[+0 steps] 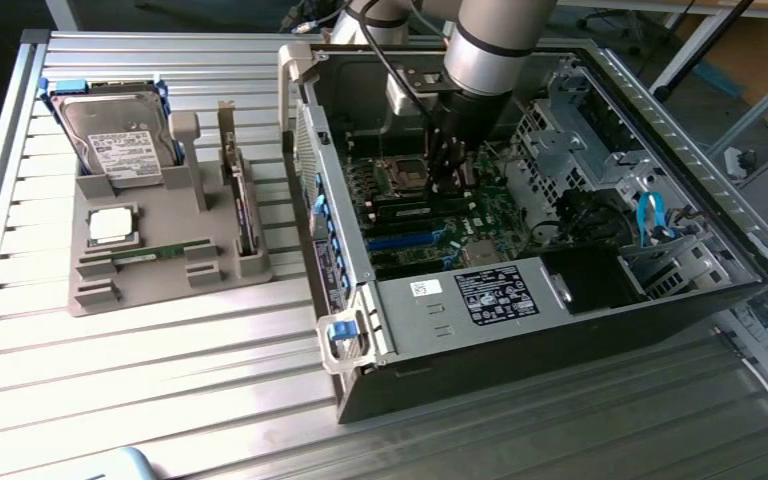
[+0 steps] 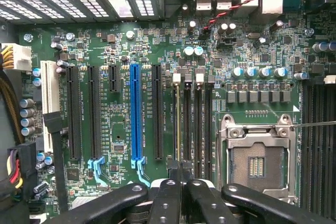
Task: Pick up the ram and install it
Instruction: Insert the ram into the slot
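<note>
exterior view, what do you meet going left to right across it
hard drive → grey parts holder with the ram lying in it → expansion card standing on edge → open computer case, the arm's hand down inside over the motherboard

This is a robotics lab or hardware workshop: an open computer case [image 1: 531,230] lies on a ribbed aluminium table [image 1: 157,360], a grey parts fixture [image 1: 157,250] holds spare components, and the motherboard [image 2: 131,51] sits exposed.
</note>
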You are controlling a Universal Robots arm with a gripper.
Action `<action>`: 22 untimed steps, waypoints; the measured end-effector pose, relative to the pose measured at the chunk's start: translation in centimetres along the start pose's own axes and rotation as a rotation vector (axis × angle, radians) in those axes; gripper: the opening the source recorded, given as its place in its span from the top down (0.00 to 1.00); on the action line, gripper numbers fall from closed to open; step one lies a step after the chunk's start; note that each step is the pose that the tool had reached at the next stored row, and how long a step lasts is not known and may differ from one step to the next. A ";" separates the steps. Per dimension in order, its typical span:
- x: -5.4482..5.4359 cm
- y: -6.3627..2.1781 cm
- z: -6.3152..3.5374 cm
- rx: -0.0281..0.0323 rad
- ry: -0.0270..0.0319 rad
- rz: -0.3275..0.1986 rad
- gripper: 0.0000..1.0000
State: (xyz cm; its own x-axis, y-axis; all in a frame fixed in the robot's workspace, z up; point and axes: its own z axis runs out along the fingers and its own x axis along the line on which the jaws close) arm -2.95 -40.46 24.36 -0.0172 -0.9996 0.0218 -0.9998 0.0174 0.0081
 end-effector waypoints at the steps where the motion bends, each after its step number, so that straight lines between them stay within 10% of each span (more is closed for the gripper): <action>1: 0.0 0.00 0.00 0.0000 -0.0001 0.000 0.89; 22: 0.0 -0.32 -0.21 -0.0001 0.0003 0.000 0.89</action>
State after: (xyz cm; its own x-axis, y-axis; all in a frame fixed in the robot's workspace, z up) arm -2.63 -40.47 24.56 -0.0172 -0.9996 0.0221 -0.9998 0.0173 0.0082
